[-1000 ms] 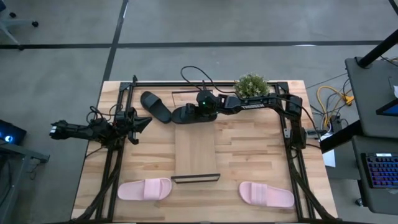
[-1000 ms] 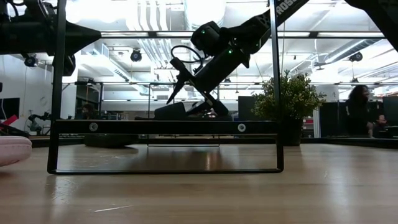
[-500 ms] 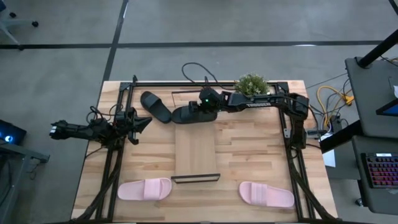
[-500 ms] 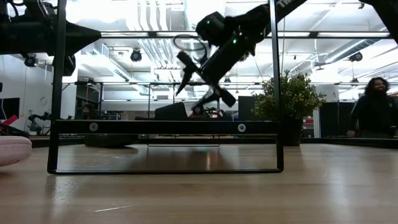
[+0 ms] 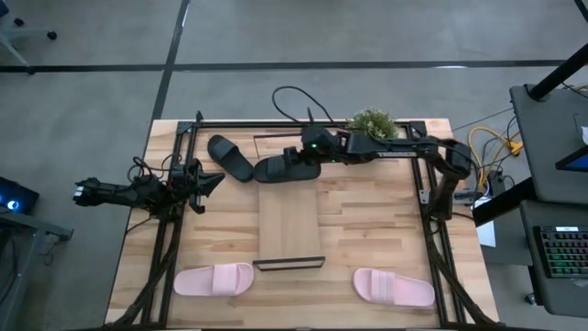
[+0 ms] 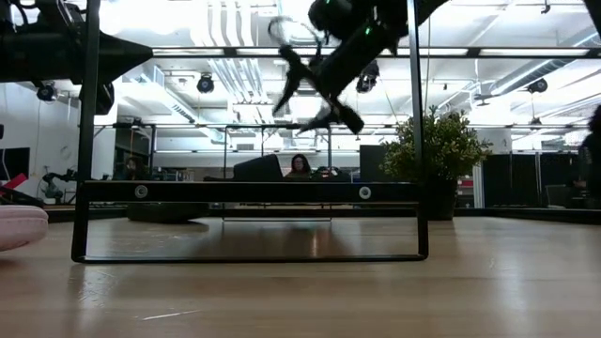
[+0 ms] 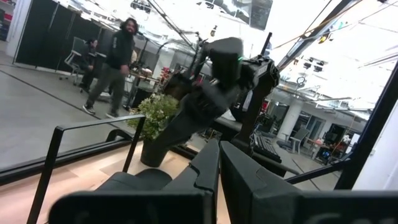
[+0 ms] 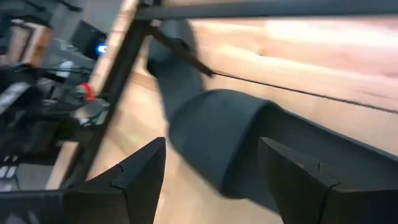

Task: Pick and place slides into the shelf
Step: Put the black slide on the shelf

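Just under my right claw (image 5: 296, 159), fingers spread and empty, a black slide (image 5: 278, 169) lies lengthwise across the wood surface (image 5: 367, 221); left claw (image 5: 204, 179) looks closed.

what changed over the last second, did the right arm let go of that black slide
The right gripper, fingers open, has risen clear of the black open-toe slide at the far end of the long light-wood shelf and drawn back towards the small potted plant. Whether it gripped that slide earlier is unclear. Both black slides, the two pale pink slides at the near edge and the left gripper at the left side stayed put.
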